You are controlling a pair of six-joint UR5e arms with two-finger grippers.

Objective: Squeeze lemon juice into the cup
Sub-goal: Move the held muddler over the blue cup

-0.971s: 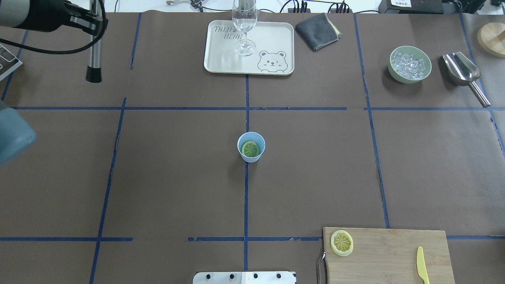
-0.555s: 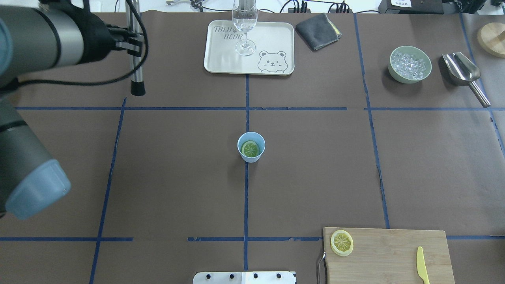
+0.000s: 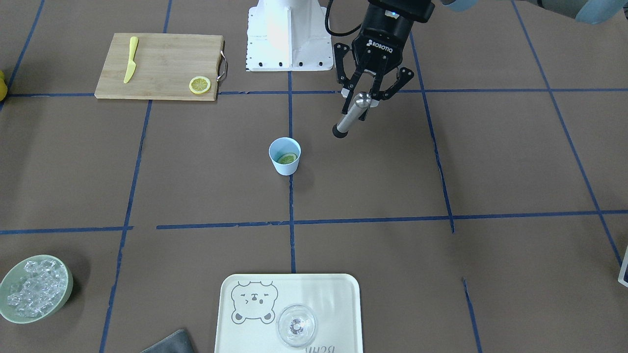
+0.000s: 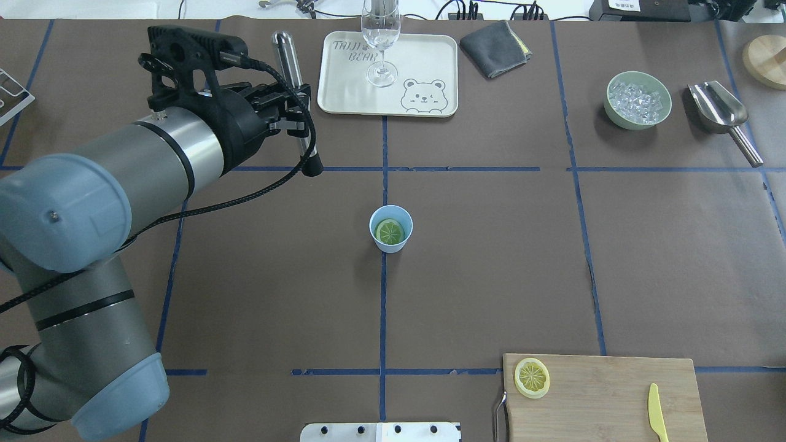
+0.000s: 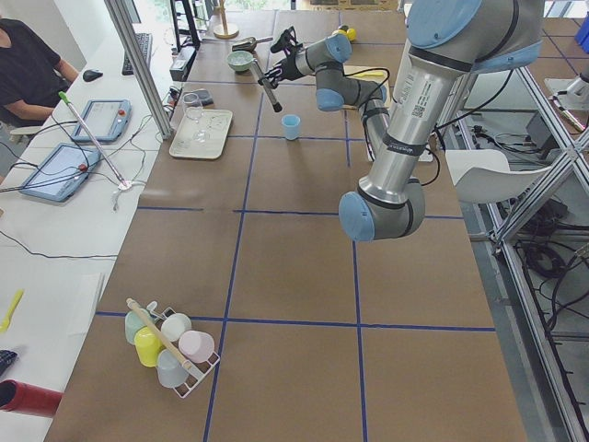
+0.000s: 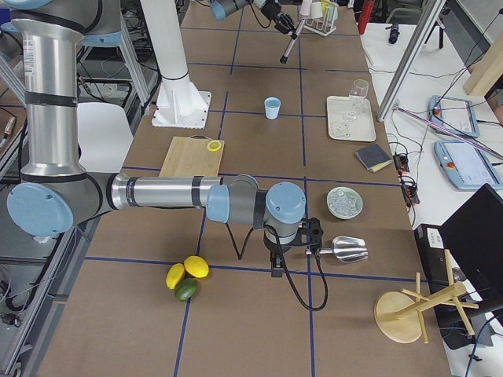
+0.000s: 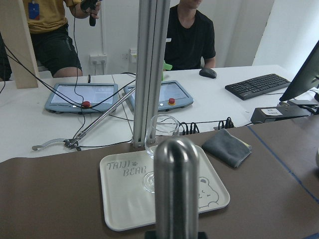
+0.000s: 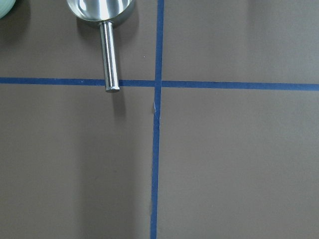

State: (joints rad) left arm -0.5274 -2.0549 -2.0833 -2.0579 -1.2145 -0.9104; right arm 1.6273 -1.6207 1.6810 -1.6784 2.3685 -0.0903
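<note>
The light-blue cup (image 4: 391, 243) stands at the table's centre, and a lime slice (image 4: 390, 231) lies inside it, also seen from the front (image 3: 287, 158). A lemon slice (image 4: 532, 377) rests on the bamboo cutting board (image 4: 608, 393). My left gripper (image 4: 296, 120) is shut on a steel rod (image 4: 286, 55) with a black tip, held tilted above the table, back-left of the cup and apart from it. The rod (image 7: 175, 189) stands in the lower middle of the left wrist view. My right gripper (image 6: 277, 265) hangs low beside the scoop; it is open.
A cream tray (image 4: 344, 92) with a clear glass (image 4: 381, 37) sits at the far centre, with a grey cloth (image 4: 495, 48) beside it. A green bowl of ice (image 4: 637, 100) and a steel scoop (image 4: 718, 107) are far right. A yellow knife (image 4: 657, 412) lies on the board.
My left arm has swung in from the left edge toward the centre, carrying the rod rightward and nearer the cup. The cup and both slices have not moved.
</note>
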